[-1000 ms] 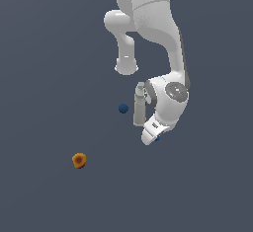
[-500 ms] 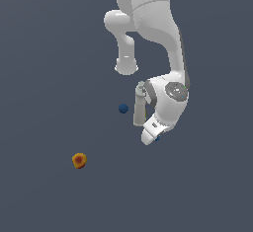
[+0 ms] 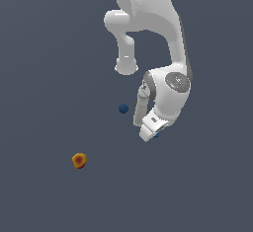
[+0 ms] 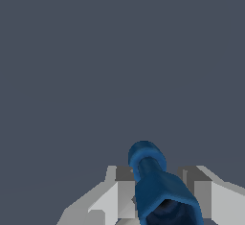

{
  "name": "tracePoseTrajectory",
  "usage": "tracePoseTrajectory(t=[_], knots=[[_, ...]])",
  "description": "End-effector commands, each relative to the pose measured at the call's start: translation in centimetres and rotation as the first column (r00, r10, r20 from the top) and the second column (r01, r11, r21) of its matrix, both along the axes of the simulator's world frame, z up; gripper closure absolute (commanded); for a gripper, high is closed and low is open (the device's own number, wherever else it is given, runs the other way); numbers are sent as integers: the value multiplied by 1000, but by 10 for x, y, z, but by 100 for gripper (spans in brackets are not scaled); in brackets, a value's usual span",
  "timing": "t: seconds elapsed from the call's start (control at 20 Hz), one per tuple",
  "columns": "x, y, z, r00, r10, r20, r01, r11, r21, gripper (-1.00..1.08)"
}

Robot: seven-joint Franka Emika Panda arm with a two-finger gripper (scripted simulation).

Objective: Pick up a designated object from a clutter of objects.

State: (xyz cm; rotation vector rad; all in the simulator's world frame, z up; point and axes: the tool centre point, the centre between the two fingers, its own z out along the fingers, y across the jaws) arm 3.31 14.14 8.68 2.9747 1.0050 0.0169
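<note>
The gripper (image 4: 160, 195) has its jaws closed on the small blue piece (image 4: 155, 181), which sits between the fingers. Grasp appears complete; lifting remains. The blue ball (image 3: 123, 108) and orange ball (image 3: 79, 160) lie apart from the gripper.

Flat dark slate-grey ground (image 3: 44, 53) filling both views, even soft light, plain and featureless
</note>
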Motion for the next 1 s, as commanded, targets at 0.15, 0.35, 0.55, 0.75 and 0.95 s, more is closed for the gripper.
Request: tracePoseTrajectory(t=[0.15, 0.35, 0.55, 0.75, 0.95], knots=[[0, -10, 45, 1000, 0, -1, 0, 1000, 0, 108], [0, -20, 87, 1000, 0, -2, 0, 1000, 0, 108], [0, -30, 134, 1000, 1, -4, -1, 1000, 1, 108], [1, -40, 178, 1000, 1, -5, -1, 1000, 1, 108], [2, -50, 222, 1000, 1, -7, -1, 1000, 1, 108]])
